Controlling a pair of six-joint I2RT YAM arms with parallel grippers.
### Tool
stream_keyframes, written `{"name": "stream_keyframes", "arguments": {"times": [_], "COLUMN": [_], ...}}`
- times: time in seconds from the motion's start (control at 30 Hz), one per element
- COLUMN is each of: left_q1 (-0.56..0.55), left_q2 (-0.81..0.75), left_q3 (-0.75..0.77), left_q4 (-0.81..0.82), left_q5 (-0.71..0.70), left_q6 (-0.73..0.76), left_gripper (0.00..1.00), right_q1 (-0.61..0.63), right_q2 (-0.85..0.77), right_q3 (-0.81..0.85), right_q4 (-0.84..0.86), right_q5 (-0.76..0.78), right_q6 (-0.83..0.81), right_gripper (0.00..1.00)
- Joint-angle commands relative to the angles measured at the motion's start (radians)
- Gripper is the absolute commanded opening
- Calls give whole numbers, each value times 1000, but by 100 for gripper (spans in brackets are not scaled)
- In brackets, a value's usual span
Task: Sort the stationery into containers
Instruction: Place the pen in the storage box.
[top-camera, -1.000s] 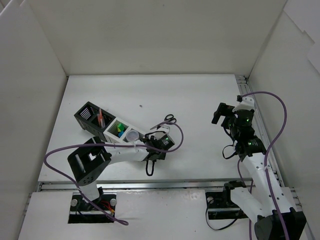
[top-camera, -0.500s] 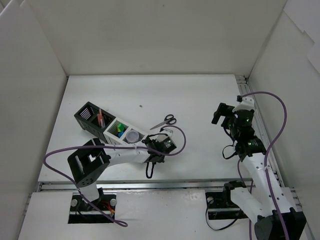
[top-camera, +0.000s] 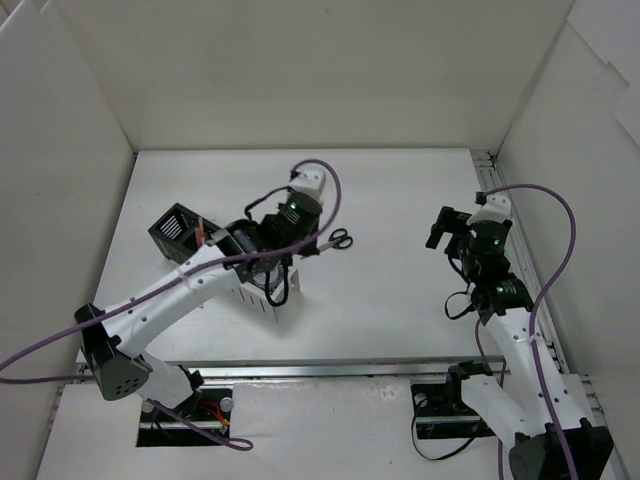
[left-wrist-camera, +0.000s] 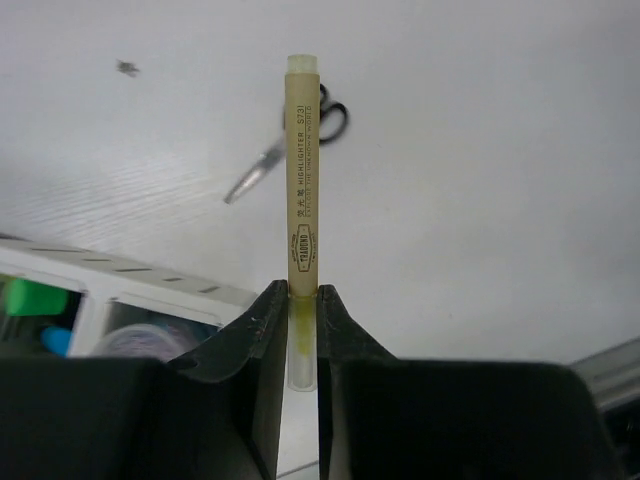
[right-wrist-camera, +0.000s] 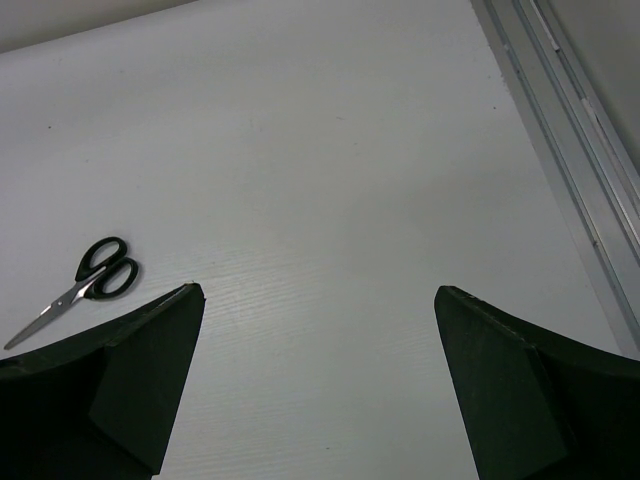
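Note:
A thin tan-yellow highlighter (left-wrist-camera: 303, 170) stands between the fingers of my left gripper (left-wrist-camera: 303, 290), which is shut on its lower end. From above, that gripper (top-camera: 294, 246) hangs over the right end of the row of containers (top-camera: 176, 226), whose middle is hidden by the arm. The white container's rim (left-wrist-camera: 130, 275) shows at the lower left, with a green block (left-wrist-camera: 30, 297) and a clear jar (left-wrist-camera: 150, 340) inside. Black-handled scissors (top-camera: 338, 238) (right-wrist-camera: 90, 275) lie on the table just beyond. My right gripper (right-wrist-camera: 320, 290) (top-camera: 440, 228) is open and empty, far right of the scissors.
A red pen (top-camera: 201, 232) stands in the black mesh box. White walls enclose the table on three sides. A metal rail (right-wrist-camera: 570, 140) runs along the right edge. A purple cable (top-camera: 40, 350) loops from the left arm.
The left arm rose from the table near the front and swung back over the containers. Its gripper shut on the highlighter and carries it. The right arm stayed still.

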Motion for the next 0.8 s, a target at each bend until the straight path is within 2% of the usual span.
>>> {"name": "stream_keyframes", "arguments": {"times": [0.0, 0.07, 0.1, 0.17, 0.3, 0.4, 0.47, 0.53, 0.67, 0.77], "left_q1": [170, 267, 360, 434, 583, 705, 761, 822, 867, 867], "left_q2": [-53, -74, -92, -106, -123, -123, -119, -94, -11, 51], "left_q3": [90, 119, 122, 110, 116, 85, 62, 45, 82, 87], "left_q4": [-167, -212, -220, -243, -367, -422, -435, -460, -566, -567], "left_q5": [12, 81, 167, 268, 303, 430, 531, 574, 577, 591], "left_q6": [-61, -118, -134, -165, -225, -233, -218, -207, -193, -184], "left_gripper": [0, 0, 0, 0, 0, 0, 0, 0, 0, 0], "right_q1": [-4, -3, -4, -3, -6, -4, -4, -6, -3, -4], "right_q2": [-21, -23, -23, -23, -18, -4, 7, 19, 30, 39], "right_q3": [13, 10, 8, 10, 13, 14, 16, 17, 19, 24], "right_q4": [59, 59, 59, 51, 45, 45, 45, 43, 40, 40], "right_q5": [38, 36, 41, 56, 61, 61, 62, 64, 78, 87], "right_q6": [-16, -12, -9, -6, -2, 3, 3, 3, 0, -2], "right_gripper": [98, 98, 98, 98, 98, 98, 98, 98, 98, 98]}}
